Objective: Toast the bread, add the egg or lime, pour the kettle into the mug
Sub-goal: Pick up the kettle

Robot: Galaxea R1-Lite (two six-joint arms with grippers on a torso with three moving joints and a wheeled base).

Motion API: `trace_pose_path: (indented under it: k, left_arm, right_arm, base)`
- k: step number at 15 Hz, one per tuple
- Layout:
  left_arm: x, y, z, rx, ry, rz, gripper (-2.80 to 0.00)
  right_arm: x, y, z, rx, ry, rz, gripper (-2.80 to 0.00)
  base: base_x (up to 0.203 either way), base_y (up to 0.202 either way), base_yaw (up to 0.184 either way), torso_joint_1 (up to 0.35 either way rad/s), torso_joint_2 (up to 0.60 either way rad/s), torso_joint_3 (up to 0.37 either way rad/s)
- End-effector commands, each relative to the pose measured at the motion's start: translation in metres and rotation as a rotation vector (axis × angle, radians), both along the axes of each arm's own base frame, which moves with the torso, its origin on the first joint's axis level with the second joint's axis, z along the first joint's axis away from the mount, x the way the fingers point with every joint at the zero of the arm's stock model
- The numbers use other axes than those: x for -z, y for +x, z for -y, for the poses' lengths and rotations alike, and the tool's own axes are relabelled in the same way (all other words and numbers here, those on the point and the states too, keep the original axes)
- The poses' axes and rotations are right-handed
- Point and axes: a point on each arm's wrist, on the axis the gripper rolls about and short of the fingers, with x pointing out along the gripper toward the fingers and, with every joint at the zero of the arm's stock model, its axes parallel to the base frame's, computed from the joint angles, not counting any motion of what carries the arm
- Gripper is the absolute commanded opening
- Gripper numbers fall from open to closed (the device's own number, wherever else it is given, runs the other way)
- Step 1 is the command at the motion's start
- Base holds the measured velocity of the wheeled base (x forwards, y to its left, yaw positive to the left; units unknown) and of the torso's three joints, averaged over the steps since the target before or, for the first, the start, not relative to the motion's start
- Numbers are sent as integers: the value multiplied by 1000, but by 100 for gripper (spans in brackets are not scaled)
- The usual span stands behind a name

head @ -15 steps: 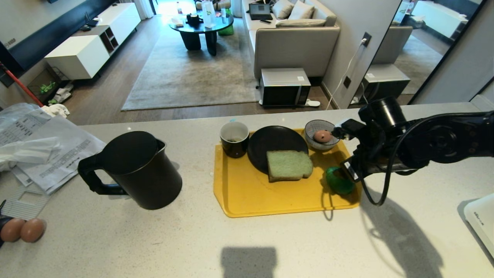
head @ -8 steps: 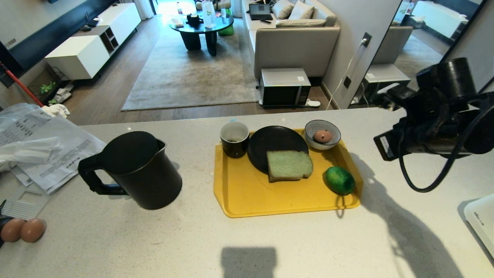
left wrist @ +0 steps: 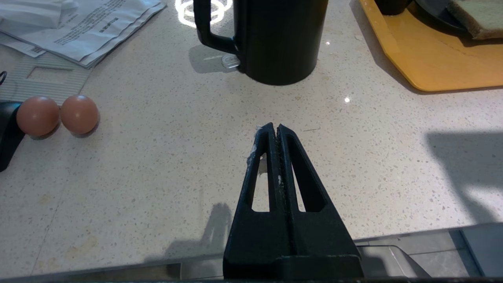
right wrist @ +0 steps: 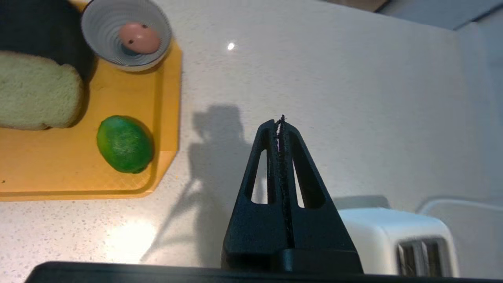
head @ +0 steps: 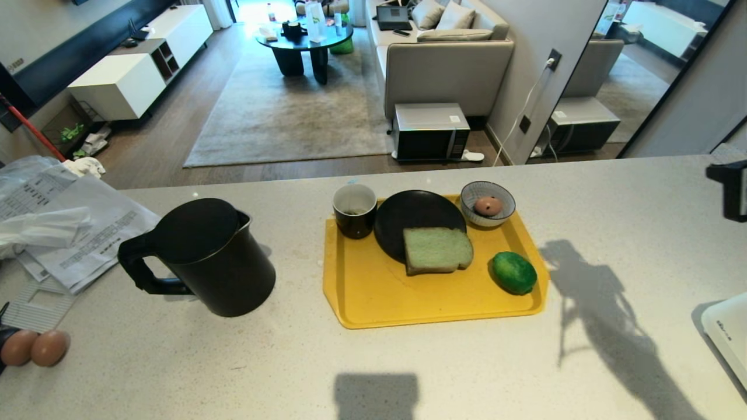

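Green-tinted bread (head: 436,249) and lime (head: 513,272) lie on the tray (head: 373,291); kettle (head: 204,256) unpoured. Both hands, left (left wrist: 274,131) and right (right wrist: 281,124), are closed, empty.

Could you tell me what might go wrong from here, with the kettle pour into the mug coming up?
1. The mug stands close against the black plate holding the bread, so a sloppy pour could soak the slice.
2. The kettle is far larger than the mug, so overfilling seems likely.
3. The lime lies loose near the yellow tray edge and could roll off if nudged.
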Motion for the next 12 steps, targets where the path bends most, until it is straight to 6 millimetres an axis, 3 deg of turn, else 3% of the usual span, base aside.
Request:
trace_pose_path:
  k: [1,4,6,9,12]
  left_arm:
    - [0,0,0,-1,0,-2,-280]
    - [0,0,0,-1,0,-2,-280]
    - [0,0,0,-1,0,0,-280]
    - [0,0,0,-1,0,-1,-280]
    - [0,0,0,-1,0,-2,-280]
  right_arm:
    - [-12,-65,14,48,17,149,-280]
    - [16,-128,23,134,39,231,-280]
    - [55,-157,24,157,62,229,-280]
    - [105,-181,24,155,79,217,-280]
    - [147,-183,23,112,90,164,-280]
  base:
    - [0,0,0,0,0,0]
    - [0,0,0,0,0,0]
    - [0,0,0,0,0,0]
    - [0,0,0,0,0,0]
    - [0,0,0,0,0,0]
